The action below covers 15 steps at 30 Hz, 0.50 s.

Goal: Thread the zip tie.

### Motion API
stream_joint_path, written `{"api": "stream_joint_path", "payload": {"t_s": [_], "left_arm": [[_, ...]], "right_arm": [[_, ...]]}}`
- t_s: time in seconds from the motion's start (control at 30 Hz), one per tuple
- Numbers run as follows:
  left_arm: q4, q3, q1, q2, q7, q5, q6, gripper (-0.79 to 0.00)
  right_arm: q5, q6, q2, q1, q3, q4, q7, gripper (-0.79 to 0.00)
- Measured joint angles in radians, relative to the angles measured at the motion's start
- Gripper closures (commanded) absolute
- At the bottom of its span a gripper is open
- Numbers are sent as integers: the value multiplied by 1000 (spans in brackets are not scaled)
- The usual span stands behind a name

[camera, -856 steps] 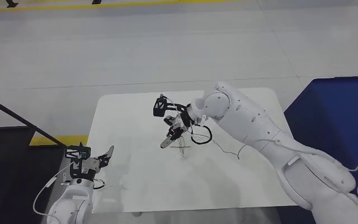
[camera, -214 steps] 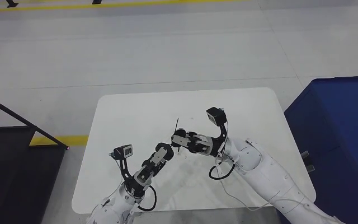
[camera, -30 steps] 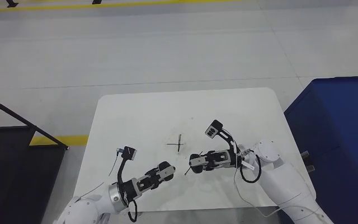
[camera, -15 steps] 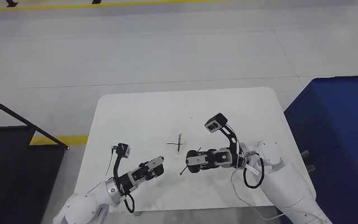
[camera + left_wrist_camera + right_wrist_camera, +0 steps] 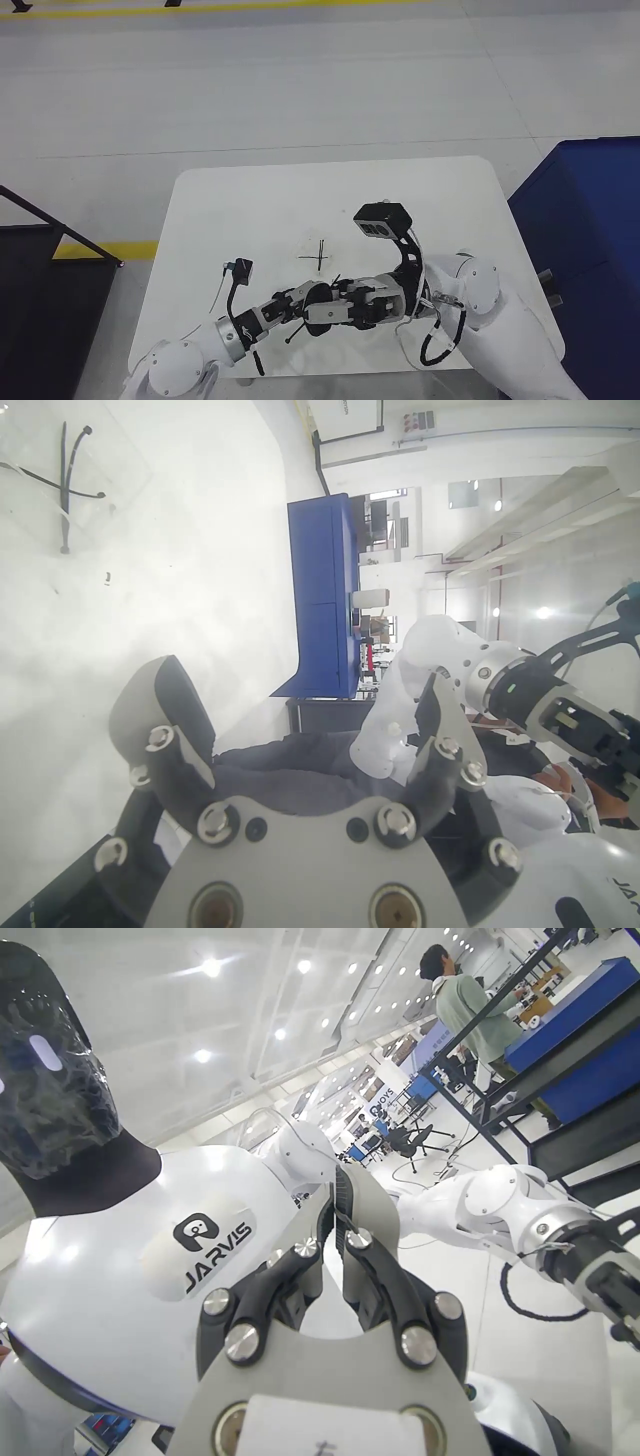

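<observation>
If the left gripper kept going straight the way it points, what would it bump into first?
Most likely the right arm. Its white shell sits straight ahead, between the left gripper's open fingers. Depth is hard to judge, so it might just slip past.

Top view high, down onto table (image 5: 230, 210); left wrist low, sharing table, loose zip ties (image 5: 318, 255); right wrist faces ceiling (image 5: 200, 993).
</observation>
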Motion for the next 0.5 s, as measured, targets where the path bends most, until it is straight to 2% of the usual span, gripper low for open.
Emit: {"api": "stream_joint_path", "payload": {"t_s": [0.13, 0.2, 0.33, 0.5], "left_arm": [[0, 0, 0, 0, 0, 0, 0, -785], [0, 0, 0, 0, 0, 0, 0, -785], [0, 0, 0, 0, 0, 0, 0, -785], [0, 0, 0, 0, 0, 0, 0, -785]], "right_arm": [[1, 0, 0, -1, 0, -1, -2, 0], [7, -24, -5, -8, 4, -26, -39, 0], [4, -148, -22, 4, 31, -127, -242, 0], [-117, -159, -43, 73, 35, -221, -436, 0]]}}
